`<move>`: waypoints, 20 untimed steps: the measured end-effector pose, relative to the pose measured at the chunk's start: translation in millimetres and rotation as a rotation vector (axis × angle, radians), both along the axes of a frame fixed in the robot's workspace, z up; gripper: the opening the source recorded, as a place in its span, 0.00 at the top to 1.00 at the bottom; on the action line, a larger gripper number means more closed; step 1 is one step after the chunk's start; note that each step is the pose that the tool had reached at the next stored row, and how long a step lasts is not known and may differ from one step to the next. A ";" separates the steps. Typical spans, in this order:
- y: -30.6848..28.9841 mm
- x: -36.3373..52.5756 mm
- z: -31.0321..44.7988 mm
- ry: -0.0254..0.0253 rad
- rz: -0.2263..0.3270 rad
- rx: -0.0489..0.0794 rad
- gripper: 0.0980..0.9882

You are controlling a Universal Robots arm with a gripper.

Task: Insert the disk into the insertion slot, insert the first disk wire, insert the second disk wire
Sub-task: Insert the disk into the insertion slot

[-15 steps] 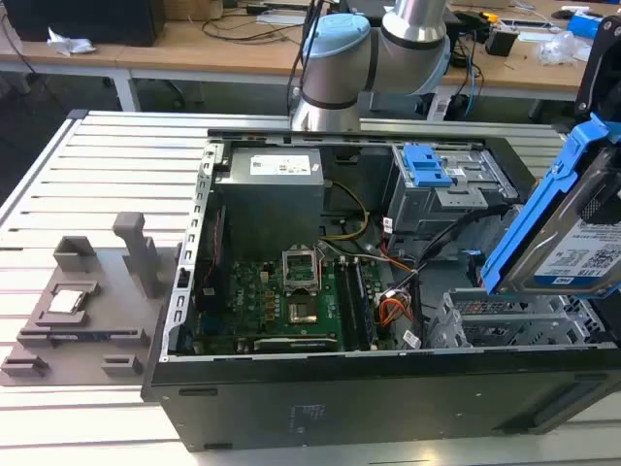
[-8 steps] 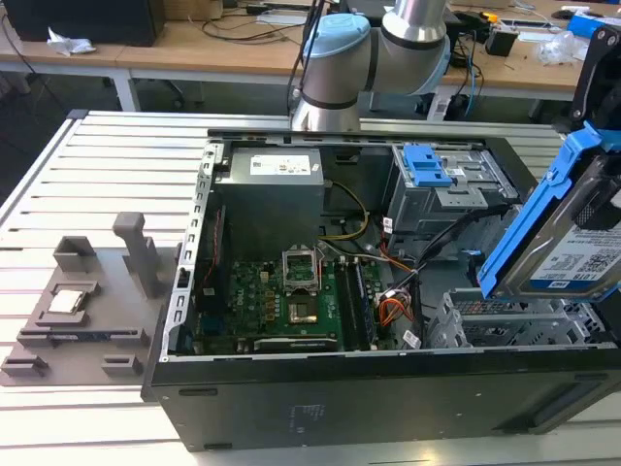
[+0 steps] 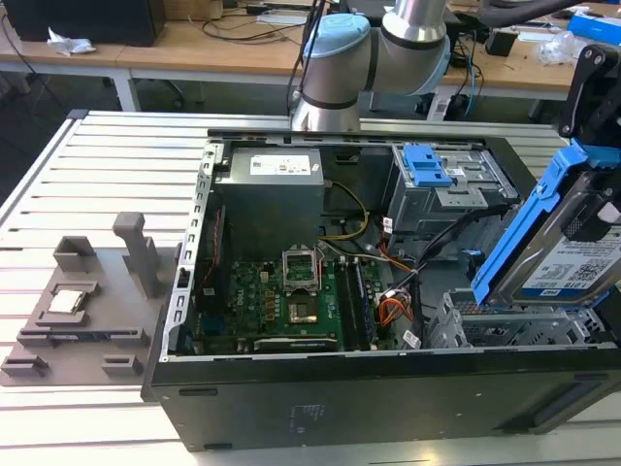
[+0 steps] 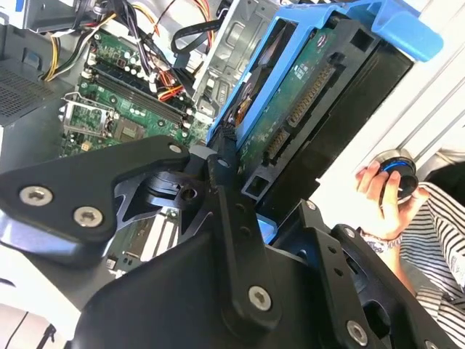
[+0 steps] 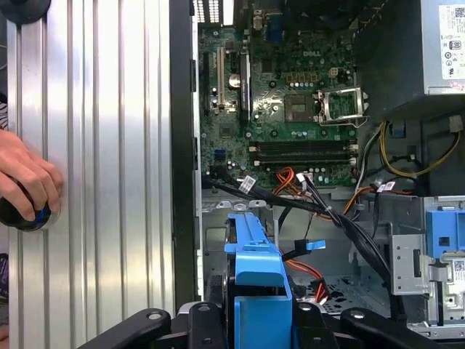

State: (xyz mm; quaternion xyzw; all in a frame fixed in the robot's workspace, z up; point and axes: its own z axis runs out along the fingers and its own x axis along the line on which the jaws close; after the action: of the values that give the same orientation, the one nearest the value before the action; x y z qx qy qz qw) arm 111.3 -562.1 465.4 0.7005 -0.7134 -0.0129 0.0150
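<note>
**The disk** (image 3: 563, 257), a silver drive in a blue frame, is clamped between the part-open black fingers (image 4: 225, 203) of the gripper (image 5: 258, 316). It is held tilted, with its lower end at the mouth of the insertion slot (image 3: 505, 328) and not yet seated in it. Whether the two touch cannot be told.

The slot, a grey perforated cage, is placed directly beneath the fingers, inside the open computer case (image 3: 369, 408).

Just beyond the fingers a bundle of wires (image 5: 320, 211) is strung across the case. Past the wires the green motherboard (image 5: 283, 94) is laid flat.

Beside the cage, farther from the fingers, a taller grey bay (image 3: 441, 199) is mounted, with a blue latch (image 3: 427, 165) on it.

Outside the case, well apart from the fingers, a person's hand (image 5: 25, 174) is rested on a round black knob (image 5: 18, 214). The knob is set on the ribbed metal table (image 5: 109, 145).
</note>
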 end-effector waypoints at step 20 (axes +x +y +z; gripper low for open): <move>1.8 -0.8 -21.2 0.0000 0.000 0.000 0.70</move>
State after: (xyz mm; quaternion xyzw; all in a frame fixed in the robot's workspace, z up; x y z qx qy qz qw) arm 110.6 -560.3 444.3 0.7006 -0.7133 -0.0129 0.0150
